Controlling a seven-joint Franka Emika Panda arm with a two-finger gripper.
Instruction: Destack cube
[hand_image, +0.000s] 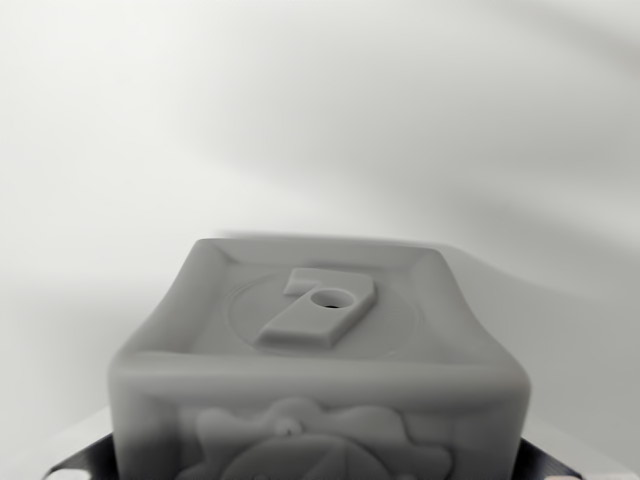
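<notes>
A: What is the claw (318, 470) doing?

B: Dark fingertips (85, 462) show at both bottom corners, either side of the cube (320, 380). Whether they press it, I cannot tell.

A: And the cube itself?

B: Grey, filling the lower middle of the wrist view. Its framed top face carries a raised 7 (316, 307) with a small hole; the near face shows a relief figure, cut off.

A: Any containers?

B: Only a blurred pale surface (300, 120) behind.

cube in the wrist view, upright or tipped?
Upright, as far as the frame shows. The cube has its recessed top face up, with the raised 7 on it, edges level. Its base is out of frame.
</notes>
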